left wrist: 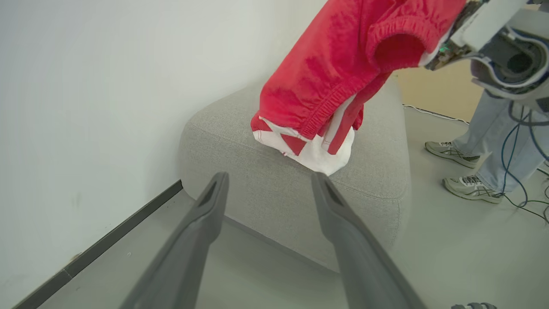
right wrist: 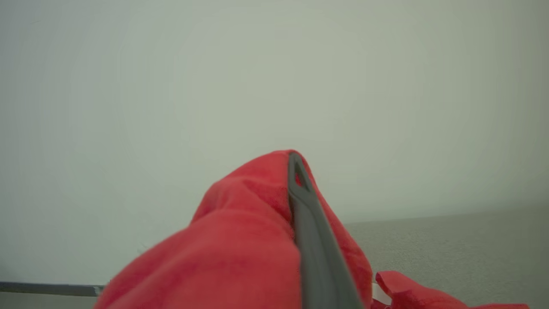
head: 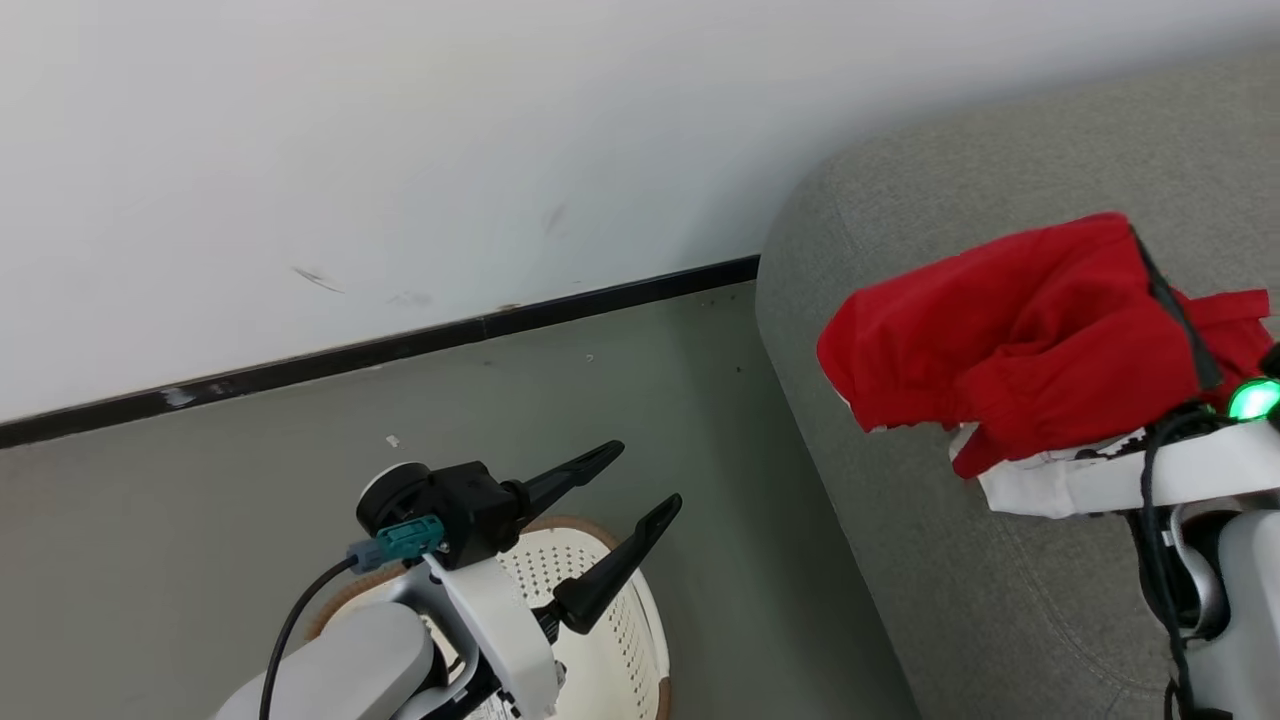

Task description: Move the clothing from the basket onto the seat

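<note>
You had the soft red garment with white panels pinched in the closed right fingers, hanging over the big grey fabric sofa seat. Carry step, by my read. The next move called for lowering, then opening. Left fingers stood wide and empty above the cream perforated plastic basket. Head view gave you that basket; left wrist view gave you the white hem down at the cushion, plus a person's 2 grey shoes.

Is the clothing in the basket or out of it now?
Out: the clothing hangs from the shut right gripper over the seat.
</note>
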Available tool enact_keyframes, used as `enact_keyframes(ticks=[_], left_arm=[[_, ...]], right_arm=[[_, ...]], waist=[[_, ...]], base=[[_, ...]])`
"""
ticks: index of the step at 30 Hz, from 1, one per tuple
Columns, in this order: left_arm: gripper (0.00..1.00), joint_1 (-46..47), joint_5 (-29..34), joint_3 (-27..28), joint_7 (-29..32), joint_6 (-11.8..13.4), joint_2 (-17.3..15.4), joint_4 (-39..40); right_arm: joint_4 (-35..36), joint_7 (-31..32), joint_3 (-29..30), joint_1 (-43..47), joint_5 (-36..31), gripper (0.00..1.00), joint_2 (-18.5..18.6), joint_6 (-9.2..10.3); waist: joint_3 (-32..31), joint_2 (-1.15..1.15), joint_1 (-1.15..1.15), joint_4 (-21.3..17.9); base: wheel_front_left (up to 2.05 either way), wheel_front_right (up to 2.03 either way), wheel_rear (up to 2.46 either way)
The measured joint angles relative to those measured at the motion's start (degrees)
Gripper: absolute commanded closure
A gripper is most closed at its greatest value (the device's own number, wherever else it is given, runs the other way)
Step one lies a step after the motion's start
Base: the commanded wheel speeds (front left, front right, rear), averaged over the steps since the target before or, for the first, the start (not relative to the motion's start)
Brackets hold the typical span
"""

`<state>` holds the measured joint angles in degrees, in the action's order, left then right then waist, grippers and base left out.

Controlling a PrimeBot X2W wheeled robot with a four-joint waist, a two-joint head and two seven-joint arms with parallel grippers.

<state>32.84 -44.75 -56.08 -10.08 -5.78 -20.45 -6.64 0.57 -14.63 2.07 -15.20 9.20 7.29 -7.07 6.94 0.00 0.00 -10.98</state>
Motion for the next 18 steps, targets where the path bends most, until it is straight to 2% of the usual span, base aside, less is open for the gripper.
enact_keyframes(ticks=[10, 18], left_arm=[[0.0, -0.6, 0.0, -0.2, 0.0, -0.2, -1.3, 0.5], [0.0, -0.6, 0.5, 0.0, 0.0, -0.2, -3.1, 2.2]], right_arm=[[8.1, 0.0, 3.5, 1.2, 0.0, 1.0, 0.5, -0.01], [10.3, 0.0, 5.2, 1.2, 0.3, 1.0, 2.3, 0.0]], waist=[[1.0, 0.0, 0.0, -5.0], [2.4, 0.0, 0.0, -8.6]], base=[[0.0, 0.0, 0.0], [0.0, 0.0, 0.0]])
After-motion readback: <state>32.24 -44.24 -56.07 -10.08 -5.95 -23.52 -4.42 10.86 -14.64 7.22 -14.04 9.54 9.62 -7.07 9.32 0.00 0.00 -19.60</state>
